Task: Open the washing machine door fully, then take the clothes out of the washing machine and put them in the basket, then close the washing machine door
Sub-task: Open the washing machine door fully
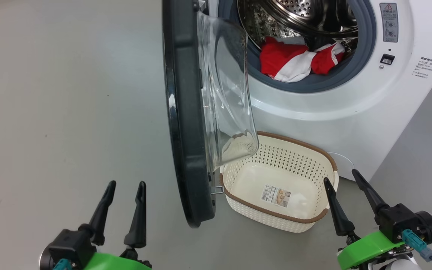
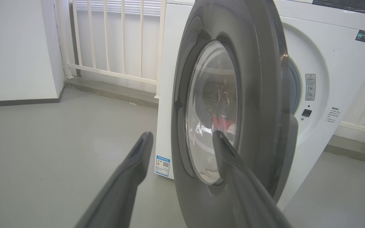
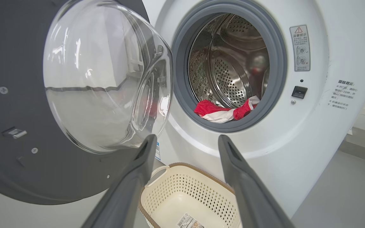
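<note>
Washer front, door, basket, cloth, fingers, in that order.

Washing machine (image 1: 351,123): white front-loader, drum mouth uncovered. Washing machine door (image 1: 186,131) hangs swung out on the robot's left of the mouth, nearly edge-on in the head view, glass bowl facing right. It looks about square to the front, so I judge it may have more swing left.

Basket (image 1: 257,219): on the floor just below the mouth, nothing in it but a label sticker. Its left end sits under the glass bowl.

Clothes (image 1: 294,62): red and white bundle inside the drum, slumped on the lower lip against the grey gasket (image 1: 313,84). Long axis runs across the mouth, side to side.

Left gripper (image 1: 127,183): fingers spread wide, holding nothing, low on the outer side of the door. The door stands between it and the drum.

Right gripper (image 1: 340,176): fingers also spread, holding nothing, beside the basket's right end. The clothes lie ahead of and above these fingers on an unblocked line. Right arm is the nearer one for the pick, in my judgement, and its fingers would need to straddle the bundle's short width.

Left wrist view gives the door's outer face (image 2: 258,95), with the cloth a red smear through the glass. Right wrist view gives the inner face and the bundle (image 3: 225,110) directly, above its fingertips (image 3: 131,183).
</note>
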Motion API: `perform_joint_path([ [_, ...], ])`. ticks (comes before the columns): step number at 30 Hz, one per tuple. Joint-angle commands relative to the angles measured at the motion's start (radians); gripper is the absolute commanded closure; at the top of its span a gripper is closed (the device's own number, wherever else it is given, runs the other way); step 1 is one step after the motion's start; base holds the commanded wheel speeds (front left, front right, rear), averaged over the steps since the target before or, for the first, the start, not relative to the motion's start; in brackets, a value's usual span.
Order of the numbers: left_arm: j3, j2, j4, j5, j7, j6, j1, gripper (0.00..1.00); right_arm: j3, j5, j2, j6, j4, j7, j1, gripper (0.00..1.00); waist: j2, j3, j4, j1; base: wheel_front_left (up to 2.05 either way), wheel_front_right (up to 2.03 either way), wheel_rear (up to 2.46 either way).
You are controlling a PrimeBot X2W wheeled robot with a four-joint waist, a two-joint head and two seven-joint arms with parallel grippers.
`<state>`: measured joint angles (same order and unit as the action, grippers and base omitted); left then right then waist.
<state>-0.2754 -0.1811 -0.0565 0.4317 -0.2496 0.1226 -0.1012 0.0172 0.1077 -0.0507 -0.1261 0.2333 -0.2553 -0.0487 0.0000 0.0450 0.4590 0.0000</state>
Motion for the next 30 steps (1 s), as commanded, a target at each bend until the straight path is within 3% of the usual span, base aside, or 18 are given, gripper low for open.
perform_joint_path([
  [1, 0.034, -0.017, 0.018, -0.013, -0.011, -0.005, -0.013, 0.33, 0.027, 0.019, 0.000, -0.005, -0.025, -0.006, -0.008, 0.00, 0.0000, -0.003, 0.000, 0.0000, 0.00, 0.00, 0.00],
  [2, 0.032, -0.018, 0.017, -0.014, -0.011, -0.006, -0.014, 0.94, 0.028, 0.020, 0.000, -0.005, -0.025, -0.006, -0.006, 0.00, 0.0000, -0.005, 0.000, 0.0000, 0.00, 0.00, 0.00],
  [3, 0.033, -0.019, 0.017, -0.015, -0.011, -0.007, -0.015, 1.00, 0.029, 0.022, 0.000, -0.005, -0.024, -0.006, -0.004, 0.00, 0.0000, -0.007, 0.000, 0.0000, 0.00, 0.00, 0.00],
  [11, 0.044, -0.033, 0.066, -0.025, -0.012, -0.010, -0.069, 1.00, 0.035, 0.025, 0.000, -0.005, -0.018, -0.006, -0.007, 0.00, 0.0000, -0.006, -0.005, 0.0000, 0.00, 0.00, 0.00],
  [21, 0.023, -0.029, 0.243, -0.062, 0.011, 0.001, -0.208, 1.00, 0.047, 0.026, 0.000, -0.005, -0.005, -0.005, -0.011, 0.00, 0.0000, 0.000, -0.018, 0.0000, 0.00, 0.00, 0.00],
  [30, -0.118, -0.002, 0.329, -0.093, 0.077, -0.051, -0.268, 1.00, 0.058, 0.032, 0.000, -0.005, 0.014, 0.002, -0.024, 0.00, 0.0000, 0.008, -0.041, 0.0000, 0.00, 0.00, 0.00],
])
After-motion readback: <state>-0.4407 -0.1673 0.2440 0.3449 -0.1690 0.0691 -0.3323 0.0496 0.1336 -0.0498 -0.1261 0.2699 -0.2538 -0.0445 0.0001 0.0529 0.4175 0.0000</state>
